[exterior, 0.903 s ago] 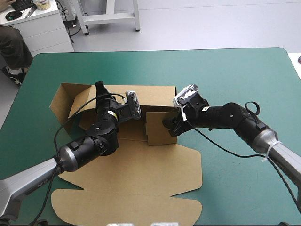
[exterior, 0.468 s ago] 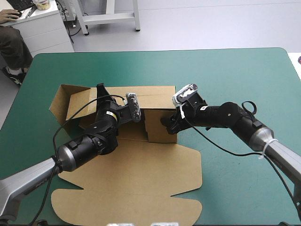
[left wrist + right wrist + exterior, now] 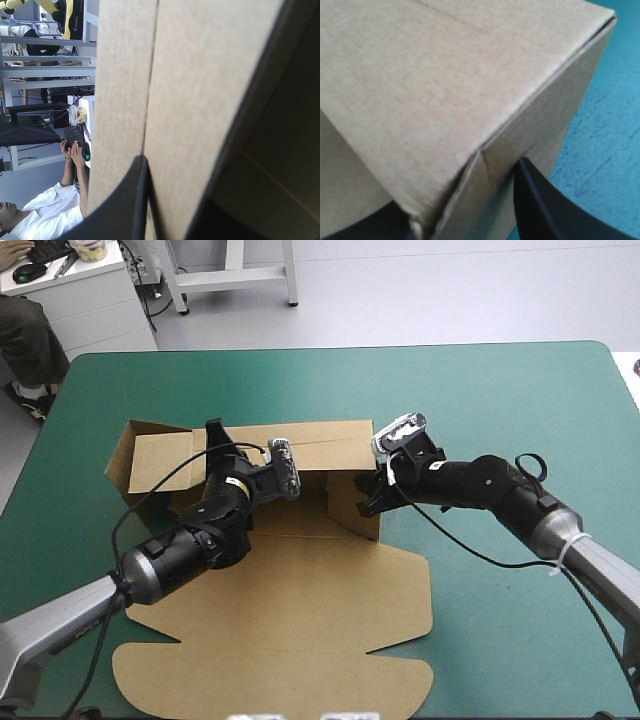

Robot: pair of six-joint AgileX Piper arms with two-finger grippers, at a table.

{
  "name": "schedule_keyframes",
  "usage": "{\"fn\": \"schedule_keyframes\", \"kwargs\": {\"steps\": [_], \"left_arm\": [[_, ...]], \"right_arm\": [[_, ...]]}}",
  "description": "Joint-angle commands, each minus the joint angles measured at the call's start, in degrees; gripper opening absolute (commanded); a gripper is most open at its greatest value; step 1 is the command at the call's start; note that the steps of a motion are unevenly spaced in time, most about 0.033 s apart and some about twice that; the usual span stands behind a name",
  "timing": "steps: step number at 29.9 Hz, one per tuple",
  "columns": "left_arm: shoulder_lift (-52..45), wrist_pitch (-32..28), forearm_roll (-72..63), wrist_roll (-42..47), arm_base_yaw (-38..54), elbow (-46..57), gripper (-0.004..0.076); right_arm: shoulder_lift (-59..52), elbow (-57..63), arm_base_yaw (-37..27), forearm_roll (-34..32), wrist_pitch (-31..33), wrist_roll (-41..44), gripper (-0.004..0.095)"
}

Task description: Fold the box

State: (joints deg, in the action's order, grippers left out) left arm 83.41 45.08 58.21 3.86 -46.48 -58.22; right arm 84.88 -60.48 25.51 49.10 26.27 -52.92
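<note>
Raising the walls is the step in hand, by the look of things, with the tucking not yet done. Item: one brown box point(image 3: 300, 590), cut board, lying left of centre on the teal-green bench point(image 3: 500, 400). Its back wall point(image 3: 320, 445) stands upright, and the left end wall point(image 3: 125, 455) is up but splayed outward. The right end wall point(image 3: 355, 508) is up and near square to the back wall. The lid point(image 3: 280, 670) lies flat toward the near edge. Left pincer point(image 3: 213, 430): black fingers all but closed over the top edge of the back wall, the board pinched between them. Right pincer point(image 3: 368, 498): fingers apart, straddling the box's right corner, one finger on the outer face of the end wall. Whether it squeezes the board cannot be told. Next move, as a judgement: hold the right corner square while the back wall is kept upright, then bring the left end wall in and fold the flaps over to lock. This calls for steady pressure, since loose walls are likely to spring back.
</note>
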Motion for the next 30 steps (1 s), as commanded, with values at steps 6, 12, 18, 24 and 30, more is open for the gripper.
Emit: {"fn": "schedule_keyframes", "kwargs": {"steps": [6,12,18,24,30], "left_arm": [[0.5,-3.5,-15.1,0.8,-0.9,1.2,0.0015],[0.5,-3.2,-15.1,2.0,-0.9,1.2,0.0015],[0.5,-1.6,-16.4,3.5,-1.8,-1.2,0.0015],[0.5,0.5,-16.9,3.4,-5.0,-8.0,0.0015],[0.5,0.7,-16.9,3.3,-6.3,-12.2,0.0015]], "right_arm": [[-0.7,-1.5,0.0,1.4,0.2,-1.3,-0.0018],[-0.7,-1.5,0.0,0.6,0.0,-1.3,-0.0018],[-0.7,-2.0,0.0,-10.1,-4.3,4.9,-0.0018],[-0.7,-5.2,0.0,-26.8,-5.9,19.9,-0.0018],[-0.7,-8.7,0.0,-37.5,-3.3,30.2,-0.0018]]}}
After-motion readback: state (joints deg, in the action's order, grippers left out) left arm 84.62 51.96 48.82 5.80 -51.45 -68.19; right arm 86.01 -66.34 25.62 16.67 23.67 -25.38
